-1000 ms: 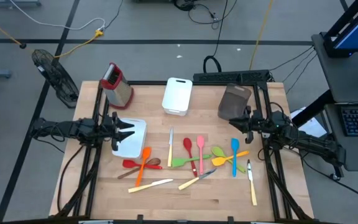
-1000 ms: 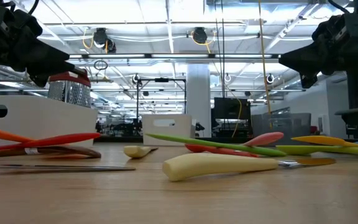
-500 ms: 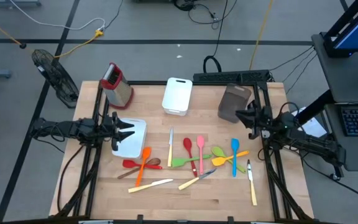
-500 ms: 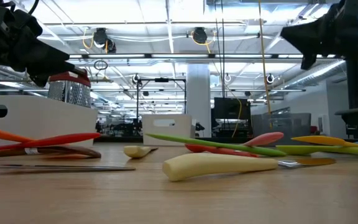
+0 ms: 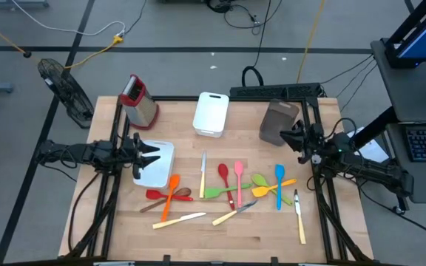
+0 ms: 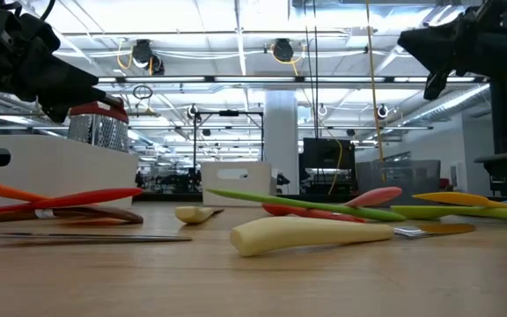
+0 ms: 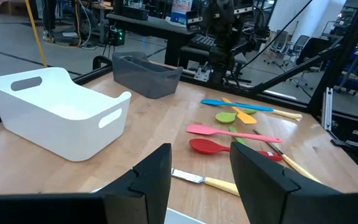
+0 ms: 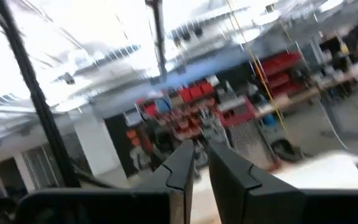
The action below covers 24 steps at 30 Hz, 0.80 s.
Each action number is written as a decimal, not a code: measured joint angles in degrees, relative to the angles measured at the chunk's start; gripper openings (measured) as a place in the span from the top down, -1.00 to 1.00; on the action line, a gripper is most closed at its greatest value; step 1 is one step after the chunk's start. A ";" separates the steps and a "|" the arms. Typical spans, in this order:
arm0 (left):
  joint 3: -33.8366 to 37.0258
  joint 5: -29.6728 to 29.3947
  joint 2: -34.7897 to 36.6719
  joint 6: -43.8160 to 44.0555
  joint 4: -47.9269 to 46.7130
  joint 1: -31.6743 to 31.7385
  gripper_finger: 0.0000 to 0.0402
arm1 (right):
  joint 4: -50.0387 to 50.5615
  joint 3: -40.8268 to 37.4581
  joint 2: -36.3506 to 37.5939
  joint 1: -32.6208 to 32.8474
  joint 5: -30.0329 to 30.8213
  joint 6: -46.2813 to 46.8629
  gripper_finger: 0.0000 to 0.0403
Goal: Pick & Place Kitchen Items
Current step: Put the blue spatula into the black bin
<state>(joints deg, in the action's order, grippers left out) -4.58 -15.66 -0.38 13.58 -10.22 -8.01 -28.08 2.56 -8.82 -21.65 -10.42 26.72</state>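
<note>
A: Where do things stand?

B: The kitchen items (image 5: 231,186) lie in a loose scatter on the table (image 5: 220,240), lower centre of the high view, between the two arms. None is held.

A: And the arms?

B: The left gripper (image 5: 148,153) hovers over the near white tub (image 5: 158,174) at centre left, fingers apart with nothing between them; its wrist view shows the gap plainly. The right gripper (image 5: 293,137) sits at centre right, beside the grey holder (image 5: 277,119), raised well off the table and tipped upward. Its fingers (image 8: 182,168) are nearly together, with only a thin slit between them and nothing in it.

A: So what is the step, in your reading?

B: I would say the right arm has yet to reach for an item. The blue spoon (image 5: 279,178) and the cream-handled knife (image 5: 299,216) lie nearest to it.

A: How to do it well?

B: Spread the fingers first, tip the wrist down, then descend across a handle, not along it. The handles overlap in the middle, so choose one lying free at the edge; the knife at lower right stands clear of the rest.
</note>
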 joint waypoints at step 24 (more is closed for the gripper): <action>0.00 0.09 0.00 0.09 -0.02 -0.02 0.15 | 46.15 35.29 -31.87 3.96 -10.71 -3.41 1.00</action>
<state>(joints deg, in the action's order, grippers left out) -4.58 -15.57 -0.38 13.67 -10.24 -8.03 18.07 37.85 -40.68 -17.69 -21.12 23.31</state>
